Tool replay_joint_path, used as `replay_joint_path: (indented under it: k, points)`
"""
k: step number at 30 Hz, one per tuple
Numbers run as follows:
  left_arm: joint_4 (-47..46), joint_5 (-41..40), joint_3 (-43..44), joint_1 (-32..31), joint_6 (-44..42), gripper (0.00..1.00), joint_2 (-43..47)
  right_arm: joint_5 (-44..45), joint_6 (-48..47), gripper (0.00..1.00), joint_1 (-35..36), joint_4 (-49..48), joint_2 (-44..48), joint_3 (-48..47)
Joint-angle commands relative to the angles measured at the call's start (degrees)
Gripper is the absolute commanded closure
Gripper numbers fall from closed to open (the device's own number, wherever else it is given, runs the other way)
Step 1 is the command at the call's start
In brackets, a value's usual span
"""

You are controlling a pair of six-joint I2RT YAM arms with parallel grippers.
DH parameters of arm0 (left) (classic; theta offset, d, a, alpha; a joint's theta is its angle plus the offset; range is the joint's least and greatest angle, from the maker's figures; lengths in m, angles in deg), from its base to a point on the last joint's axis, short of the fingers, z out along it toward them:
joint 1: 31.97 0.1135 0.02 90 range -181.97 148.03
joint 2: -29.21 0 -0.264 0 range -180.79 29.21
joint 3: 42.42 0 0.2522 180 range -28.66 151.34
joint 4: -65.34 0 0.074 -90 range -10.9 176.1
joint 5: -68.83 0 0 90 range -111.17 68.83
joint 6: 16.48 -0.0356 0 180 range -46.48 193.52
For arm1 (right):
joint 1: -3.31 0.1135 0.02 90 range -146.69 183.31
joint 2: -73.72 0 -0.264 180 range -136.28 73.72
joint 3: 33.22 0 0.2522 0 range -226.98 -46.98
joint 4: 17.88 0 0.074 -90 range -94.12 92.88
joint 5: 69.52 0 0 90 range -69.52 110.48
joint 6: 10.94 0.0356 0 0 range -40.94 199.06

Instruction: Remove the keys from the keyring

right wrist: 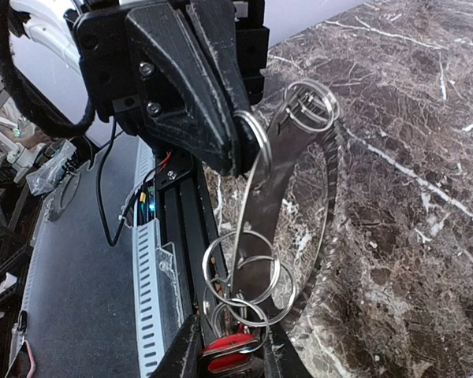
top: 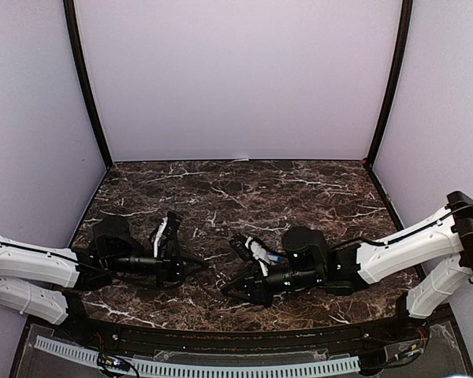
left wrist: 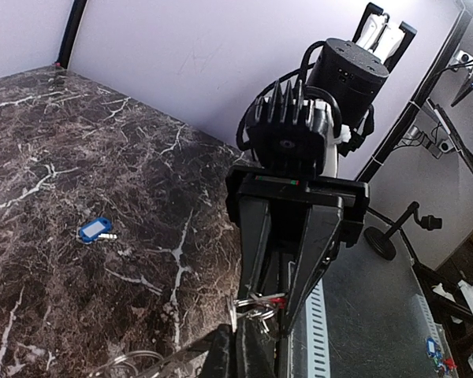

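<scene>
Two tools are facing each other tip to tip just above the near middle of the worktop (top: 299, 189), with the keyring (right wrist: 276, 181) hanging between them. The left tool (right wrist: 235, 153) is pressing its fingers fully together on the upper rim of the keyring, holding the flat grey ring up off the marble so that it is standing on edge and tilting. The right tool (right wrist: 229, 358) is gripping from the opposite side, its fingers standing slightly apart and clamping on the red key (right wrist: 227, 346), whose plastic head is showing between them. A cluster of small split rings (right wrist: 236, 307) is linking that key to the lower rim of the keyring, and another small coil is sitting at the ring's top edge. The blue key (left wrist: 94, 230) is lying flat on the worktop, well apart from both tools and from the keyring.
</scene>
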Motion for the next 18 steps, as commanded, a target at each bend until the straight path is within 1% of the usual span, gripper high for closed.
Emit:
replay_joint_path:
  k: [1,5,6,10,13,16,18]
  points:
    - [-1.65,1.63,-0.85,0.16,-1.4,1.0,-0.99,-2.95,-0.71,0.86,0.12,0.91,-1.37,-1.51]
    - [-1.21,1.34,-1.67,0.19,-1.43,1.0,-1.82,-2.2,-0.96,0.86,0.06,1.25,-0.92,-1.49]
    - [-1.18,1.34,-1.89,0.17,-1.25,0.98,-2.08,-2.02,-0.97,0.86,0.02,1.19,-0.74,-1.44]
    - [-1.04,0.88,-2.83,0.23,-0.43,0.8,-1.98,-1.72,-0.89,0.86,0.1,0.94,-0.44,-1.35]
    - [-0.46,0.27,-2.82,0.23,-0.06,0.64,-1.0,-1.63,-0.91,0.86,0.12,0.74,-0.61,-1.38]
    - [-0.4,0.43,-1.77,0.15,-0.18,0.54,0.45,-1.67,-0.91,0.86,0.12,0.65,-0.79,-1.47]
    - [0.39,0.08,-0.74,0.08,-1.13,0.51,1.24,-1.7,-1.04,0.86,0.04,0.64,-0.75,-1.6]
